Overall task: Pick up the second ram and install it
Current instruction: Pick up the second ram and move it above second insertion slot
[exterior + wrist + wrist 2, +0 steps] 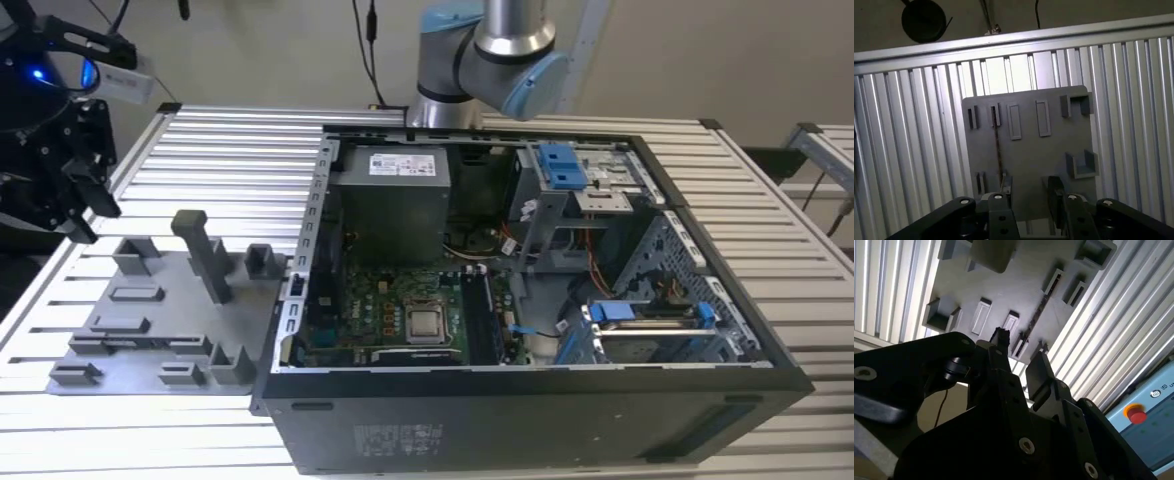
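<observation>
First wrist view shows the second ram (998, 150) standing on edge in slots near one side edge of the grey tray (1054, 150), probably so the spread, empty gripper (1029, 192) above can pinch it.

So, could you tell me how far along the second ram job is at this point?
Nothing looks done yet: the second ram stands on edge in its slot on the grey tray. In hand: the gripper hovers above the tray, jaws open and empty. Left: grasping it and seating it in the motherboard.
</observation>
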Controlling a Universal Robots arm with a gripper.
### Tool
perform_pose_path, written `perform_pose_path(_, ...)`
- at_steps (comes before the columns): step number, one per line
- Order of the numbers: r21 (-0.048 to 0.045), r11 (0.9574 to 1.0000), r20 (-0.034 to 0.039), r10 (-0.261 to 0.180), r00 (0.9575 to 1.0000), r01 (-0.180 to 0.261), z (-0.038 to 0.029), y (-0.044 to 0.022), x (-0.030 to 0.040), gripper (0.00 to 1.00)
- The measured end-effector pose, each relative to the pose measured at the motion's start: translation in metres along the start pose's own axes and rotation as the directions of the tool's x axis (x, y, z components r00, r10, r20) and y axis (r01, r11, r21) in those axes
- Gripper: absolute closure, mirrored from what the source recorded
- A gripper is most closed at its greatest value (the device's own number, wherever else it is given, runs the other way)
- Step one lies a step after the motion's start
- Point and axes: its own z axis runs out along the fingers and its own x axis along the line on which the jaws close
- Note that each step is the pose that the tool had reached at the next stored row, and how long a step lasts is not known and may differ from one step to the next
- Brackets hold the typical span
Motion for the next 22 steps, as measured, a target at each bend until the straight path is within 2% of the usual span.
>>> perform_pose_path(3,0.0004,1.0000,0.0003,-0.003,1.0000,0.003,0.0026,0.0000,0.0001,0.58)
perform_pose_path(7,-0.0001,0.9999,-0.0001,-0.015,0.9999,0.015,0.0095,-0.0003,0.0008,0.58)
perform_pose_path(22,-0.0005,0.9994,-0.0003,-0.036,0.9994,0.036,0.0353,-0.0033,0.0132,0.58)
